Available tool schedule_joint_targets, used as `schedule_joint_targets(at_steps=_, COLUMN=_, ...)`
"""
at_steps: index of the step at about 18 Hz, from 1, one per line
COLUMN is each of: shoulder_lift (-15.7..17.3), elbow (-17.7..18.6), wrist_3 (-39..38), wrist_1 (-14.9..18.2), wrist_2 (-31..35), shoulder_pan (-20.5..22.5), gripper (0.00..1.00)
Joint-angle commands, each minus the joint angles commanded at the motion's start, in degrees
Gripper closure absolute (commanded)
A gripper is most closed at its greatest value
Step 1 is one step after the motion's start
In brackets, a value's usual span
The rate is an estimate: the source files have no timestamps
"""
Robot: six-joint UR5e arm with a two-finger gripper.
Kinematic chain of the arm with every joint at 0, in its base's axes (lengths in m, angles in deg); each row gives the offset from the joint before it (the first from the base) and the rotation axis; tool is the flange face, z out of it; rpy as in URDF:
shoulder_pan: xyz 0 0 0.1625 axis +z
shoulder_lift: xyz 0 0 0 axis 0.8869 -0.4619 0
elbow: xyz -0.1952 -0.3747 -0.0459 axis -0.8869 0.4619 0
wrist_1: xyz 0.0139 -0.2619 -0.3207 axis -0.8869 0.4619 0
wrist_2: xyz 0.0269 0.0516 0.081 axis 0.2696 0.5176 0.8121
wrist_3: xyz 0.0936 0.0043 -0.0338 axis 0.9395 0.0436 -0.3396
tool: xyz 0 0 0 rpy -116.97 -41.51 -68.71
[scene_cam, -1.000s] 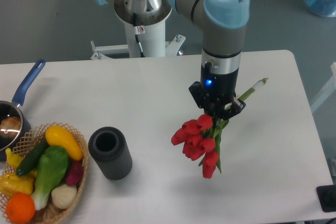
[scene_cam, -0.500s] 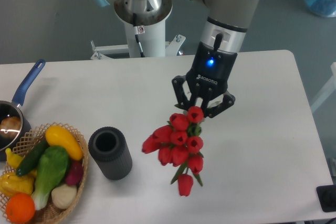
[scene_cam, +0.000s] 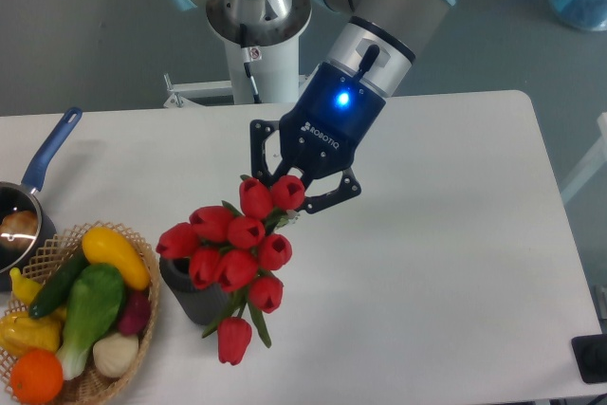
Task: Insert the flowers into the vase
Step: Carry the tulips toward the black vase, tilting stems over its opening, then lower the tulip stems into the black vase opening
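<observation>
**Red tulips hanging over the dark vase**

From the fixed camera, the grey and blue robot arm is reaching down from the top of the view toward the left half of the white table (scene_cam: 455,234). Its black two-finger gripper (scene_cam: 296,194), with a blue light glowing on the body above it, is pinching the bunch of red tulips with green leaves (scene_cam: 232,248) near the top of the bunch; the stems are hiding behind the blooms and the gripper, so I cannot tell exactly where the fingers are pressing. The tulip heads are fanning out below and to the left of the gripper, and one bloom is dangling lowest, close to the front edge of the table.

The short dark grey ribbed cylinder vase (scene_cam: 186,297) is standing upright on the table directly under the bunch, with the blooms covering its mouth, so whether anything is inside cannot be seen.

Just left of the vase, a wicker basket (scene_cam: 142,322) of colourful vegetables is sitting, and beyond it a blue-handled saucepan (scene_cam: 38,177) is resting at the table's left edge.
</observation>
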Motion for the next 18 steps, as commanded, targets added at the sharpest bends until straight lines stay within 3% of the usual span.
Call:
schedule_joint_targets(at_steps=5, shoulder_lift=-0.97, elbow=0.53, wrist_3=0.00, wrist_1=-0.70, wrist_2=-8.61, shoulder_pan=-1.15, gripper=1.00)
schedule_joint_targets(at_steps=10, shoulder_lift=-2.37, elbow=0.53, wrist_3=0.09, wrist_1=-5.88, wrist_2=-9.32, shoulder_pan=-3.60, gripper=1.00)
schedule_joint_targets(at_steps=15, shoulder_lift=-2.99, elbow=0.18, wrist_3=0.18, wrist_1=-6.51, wrist_2=-9.67, shoulder_pan=-5.27, gripper=1.00)
schedule_joint_targets(at_steps=18, shoulder_lift=-5.36, elbow=0.00, wrist_3=0.26, wrist_1=-6.51, wrist_2=-13.80, shoulder_pan=-7.21, gripper=1.00)
